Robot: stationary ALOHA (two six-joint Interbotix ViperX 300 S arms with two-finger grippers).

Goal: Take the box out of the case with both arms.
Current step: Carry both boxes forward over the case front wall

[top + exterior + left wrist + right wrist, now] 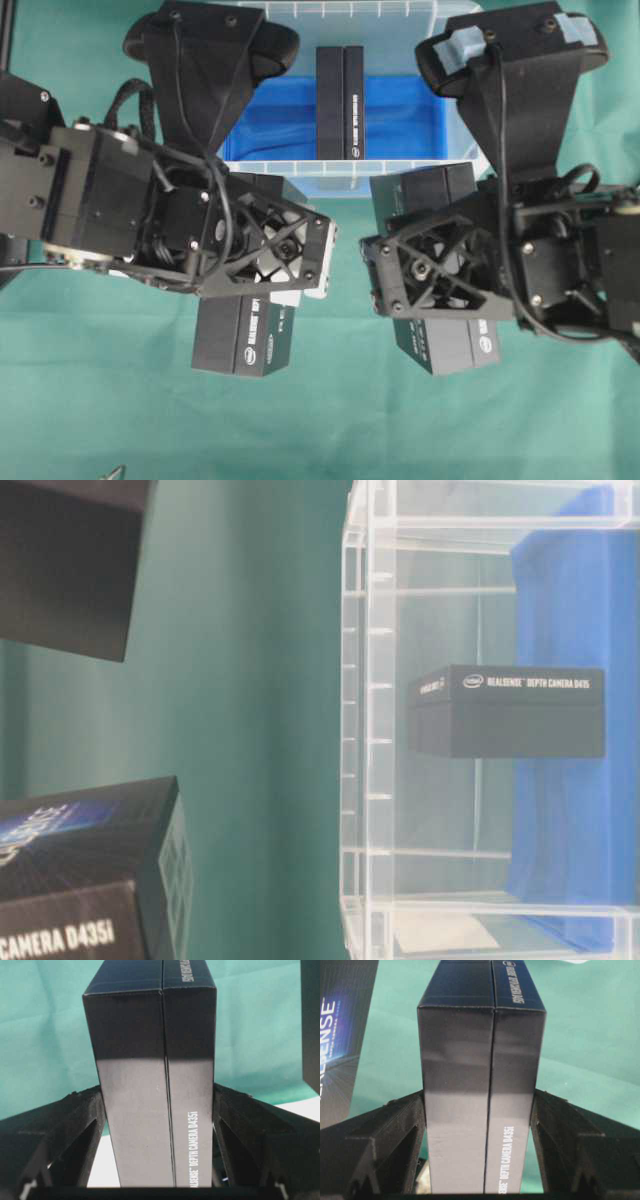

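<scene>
Holding one black camera box each, the two arms are over the green cloth (330, 420), outside the case (340, 178).

The left gripper (159, 1125) has its fingers pressed on both sides of the left box (243, 340). The fingers stand about as wide as the box, so it is gripped, not loose. The right gripper (481, 1125) squeezes the right box (447, 345) the same way. From above, the left box is at about 7 o'clock from the case and the right box at about 5 o'clock. They are well apart from each other.

One more box (340, 100) sits inside the case, standing on its thin side on the blue sheet (410, 120), near the middle. The low side view shows it through the clear wall too.

I think the step now is holding the two lifted boxes still. Next, each arm needs to bring its box down to the cloth and let go. Then one box is left to take out.

Each box is long, thin and black, with small white letters on its side. The sides look smooth and a bit shiny, so they might slip if the squeeze is weak.
</scene>
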